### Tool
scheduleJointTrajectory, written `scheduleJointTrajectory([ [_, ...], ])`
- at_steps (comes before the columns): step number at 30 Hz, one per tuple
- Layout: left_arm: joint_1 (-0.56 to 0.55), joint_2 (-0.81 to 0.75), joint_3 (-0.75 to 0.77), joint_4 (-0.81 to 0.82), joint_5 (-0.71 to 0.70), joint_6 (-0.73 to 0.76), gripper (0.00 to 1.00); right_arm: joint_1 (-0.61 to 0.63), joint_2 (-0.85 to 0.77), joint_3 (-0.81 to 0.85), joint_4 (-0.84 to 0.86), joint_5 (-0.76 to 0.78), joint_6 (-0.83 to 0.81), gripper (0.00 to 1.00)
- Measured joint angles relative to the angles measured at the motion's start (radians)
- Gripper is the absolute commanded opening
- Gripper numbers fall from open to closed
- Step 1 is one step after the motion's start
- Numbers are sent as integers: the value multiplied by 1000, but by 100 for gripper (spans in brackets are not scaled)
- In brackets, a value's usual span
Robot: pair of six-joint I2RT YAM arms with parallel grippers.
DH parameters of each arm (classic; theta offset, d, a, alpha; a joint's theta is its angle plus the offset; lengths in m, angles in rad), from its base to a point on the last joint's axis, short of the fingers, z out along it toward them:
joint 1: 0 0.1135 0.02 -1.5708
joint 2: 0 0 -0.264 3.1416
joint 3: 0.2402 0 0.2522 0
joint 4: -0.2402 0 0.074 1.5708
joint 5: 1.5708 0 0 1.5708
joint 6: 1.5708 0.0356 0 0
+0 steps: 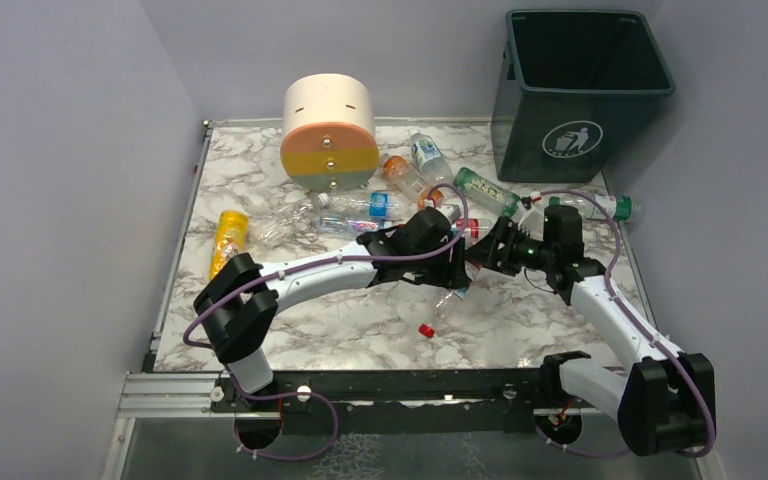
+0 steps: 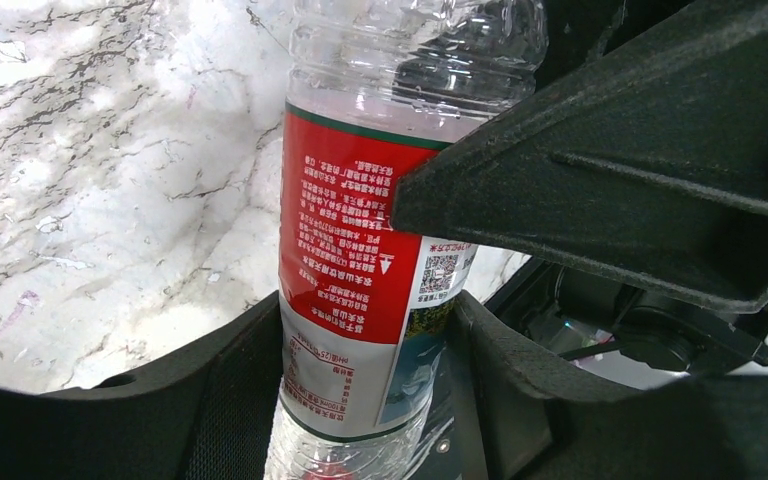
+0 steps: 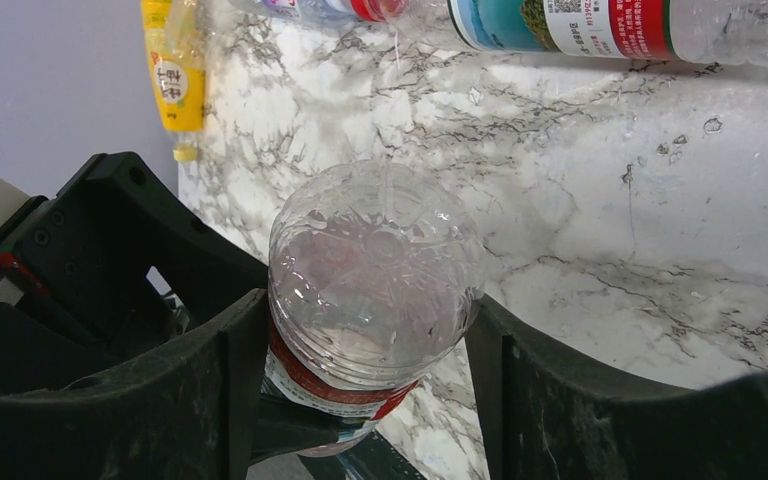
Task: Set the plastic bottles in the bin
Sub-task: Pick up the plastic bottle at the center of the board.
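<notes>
Right end effector (image 3: 365,305), clasping bottle (image 3: 375,250) (table (image 3: 660,200) centre)

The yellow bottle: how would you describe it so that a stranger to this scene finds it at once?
Begin at the cream round drawer unit at the back of the marble table, then go toward the table's left edge and a little toward the near side. The yellow bottle lies along that edge. It alone is yellow all over; the bottle next to it is clear.
</notes>
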Motion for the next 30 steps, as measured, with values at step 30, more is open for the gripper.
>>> scheduleJointTrajectory([
  [30, -6, -22, 97, -83, 29, 90, 99, 0, -144, 30, -123, 52, -53, 52],
])
